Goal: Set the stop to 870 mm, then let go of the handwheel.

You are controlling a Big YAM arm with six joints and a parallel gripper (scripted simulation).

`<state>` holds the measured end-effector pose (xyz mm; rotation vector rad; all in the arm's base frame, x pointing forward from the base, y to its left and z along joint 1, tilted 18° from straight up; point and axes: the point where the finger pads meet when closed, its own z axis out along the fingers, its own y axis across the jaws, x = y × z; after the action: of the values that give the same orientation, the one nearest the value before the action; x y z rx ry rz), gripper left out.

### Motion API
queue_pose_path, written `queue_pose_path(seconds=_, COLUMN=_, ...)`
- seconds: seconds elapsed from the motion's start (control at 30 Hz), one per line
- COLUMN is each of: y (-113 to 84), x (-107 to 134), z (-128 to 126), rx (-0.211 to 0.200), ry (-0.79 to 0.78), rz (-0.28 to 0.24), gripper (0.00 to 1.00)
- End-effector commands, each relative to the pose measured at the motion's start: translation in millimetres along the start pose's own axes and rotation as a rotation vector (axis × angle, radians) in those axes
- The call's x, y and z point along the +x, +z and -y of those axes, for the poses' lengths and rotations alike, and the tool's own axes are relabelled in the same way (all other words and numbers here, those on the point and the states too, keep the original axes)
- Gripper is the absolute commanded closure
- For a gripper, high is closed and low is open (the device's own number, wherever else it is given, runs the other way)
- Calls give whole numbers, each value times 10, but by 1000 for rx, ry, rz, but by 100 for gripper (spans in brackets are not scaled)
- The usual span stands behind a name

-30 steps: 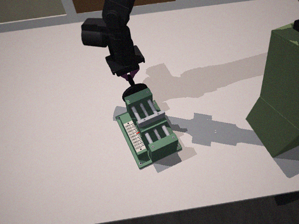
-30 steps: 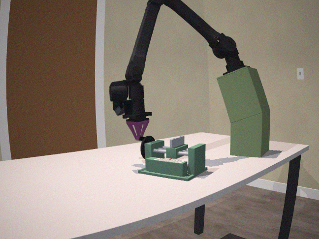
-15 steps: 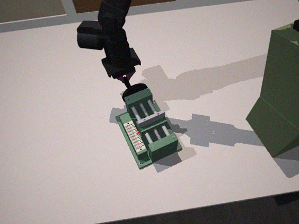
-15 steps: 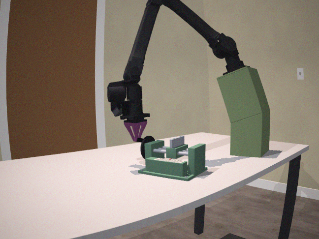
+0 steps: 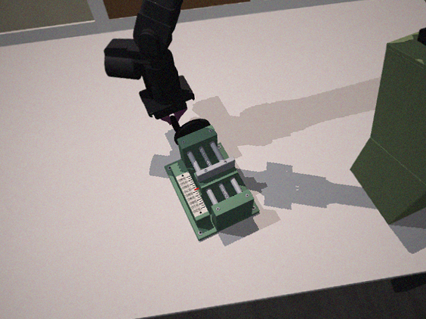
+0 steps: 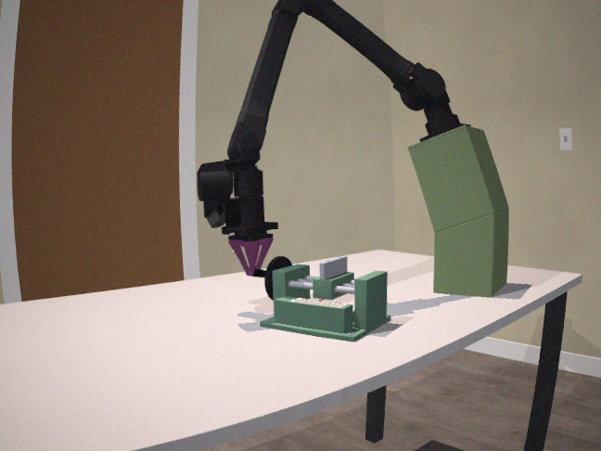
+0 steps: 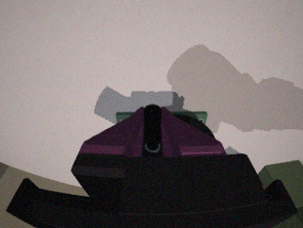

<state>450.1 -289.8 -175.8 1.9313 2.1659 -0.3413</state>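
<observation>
A green fixture [image 5: 233,213] [image 6: 371,301] stands on the table, with guide rods and a grey stop plate [image 5: 216,169] [image 6: 333,267] on its sliding block. A white scale [image 5: 190,195] runs along its side; a red pointer [image 5: 196,189] stands near the scale's middle, its numbers too small to read. The black handwheel [image 5: 195,126] [image 6: 279,264] is at the fixture's end facing the gripper. My gripper [image 5: 173,119] [image 6: 251,273] [image 7: 152,112] has purple fingers pointing down, shut on the handwheel's black crank handle [image 5: 175,124] [image 6: 261,273] [image 7: 152,123], at the rim's upper left in the top view.
The arm's tall green pedestal [image 5: 408,123] [image 6: 461,213] stands on the table [image 5: 98,266] [image 6: 146,368] to the right of the fixture. The arm reaches over from it to the handwheel. Shadows of the arm lie around the fixture.
</observation>
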Motion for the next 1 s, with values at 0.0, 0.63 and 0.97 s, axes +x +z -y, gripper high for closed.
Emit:
queue_pose_path(seconds=0.0, y=-17, x=-8, z=-316, rx=-52, ry=-6, rz=19, gripper=94)
queue_pose_path(seconds=0.63, y=267, x=-125, z=-167, rx=-40, ry=4, rz=19, gripper=94)
queue_pose_path(seconds=0.97, y=375, x=-110, z=-137, rx=-40, ry=1, rz=18, gripper=94)
